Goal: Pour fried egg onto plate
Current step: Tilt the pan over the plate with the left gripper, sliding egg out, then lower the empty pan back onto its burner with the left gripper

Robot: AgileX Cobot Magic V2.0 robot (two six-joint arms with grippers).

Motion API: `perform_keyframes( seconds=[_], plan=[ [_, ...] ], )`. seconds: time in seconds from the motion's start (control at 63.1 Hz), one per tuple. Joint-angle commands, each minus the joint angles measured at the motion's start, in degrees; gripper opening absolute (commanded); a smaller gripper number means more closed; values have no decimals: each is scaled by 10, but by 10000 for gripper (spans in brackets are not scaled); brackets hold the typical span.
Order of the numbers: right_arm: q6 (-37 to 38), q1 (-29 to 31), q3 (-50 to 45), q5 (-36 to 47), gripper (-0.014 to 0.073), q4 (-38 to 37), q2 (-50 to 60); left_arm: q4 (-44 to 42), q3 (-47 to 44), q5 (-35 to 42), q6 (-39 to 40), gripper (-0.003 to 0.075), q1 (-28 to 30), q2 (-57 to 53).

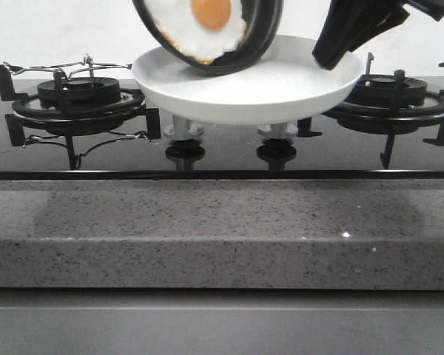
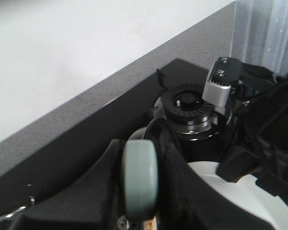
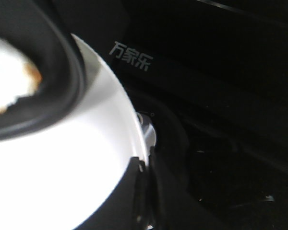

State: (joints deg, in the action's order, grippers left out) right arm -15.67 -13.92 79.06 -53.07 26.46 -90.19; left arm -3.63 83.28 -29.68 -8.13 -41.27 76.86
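Fried egg [image 1: 207, 26]: white, browned wavy edge, orange yolk, lying in the steeply tilted black pan [image 1: 255, 37] over the plate [image 1: 266, 92]. My right gripper [image 3: 141, 191] clamps the plate rim above the stove [image 1: 74, 103]; my left gripper holds the pan

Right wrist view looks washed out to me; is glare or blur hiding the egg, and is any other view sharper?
Right wrist view: the plate is blown out to flat white, and the fried egg is soft and cropped. Front view: sharp, evenly lit, yolk clear inside the tilted pan. Left wrist view: a blurred foreground blocks most of it.
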Motion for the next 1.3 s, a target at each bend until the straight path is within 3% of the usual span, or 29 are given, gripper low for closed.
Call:
perform_keyframes(
  seconds=[0.0,0.19,0.967,1.126,1.284],
  plan=[
    [-4,1,14,18,-60,24,25,-123,26,63,81,-20,-31,-25],
    [-4,1,14,18,-60,24,24,-245,32,53,162,-20,-78,-25],
    [-4,1,14,18,-60,24,24,-250,48,23,201,-20,-81,-29],
    [-4,1,14,18,-60,24,24,-217,49,33,331,-20,-10,-46],
    [-4,1,14,18,-60,24,24,17,36,74,286,-20,134,-53]
  ],
)
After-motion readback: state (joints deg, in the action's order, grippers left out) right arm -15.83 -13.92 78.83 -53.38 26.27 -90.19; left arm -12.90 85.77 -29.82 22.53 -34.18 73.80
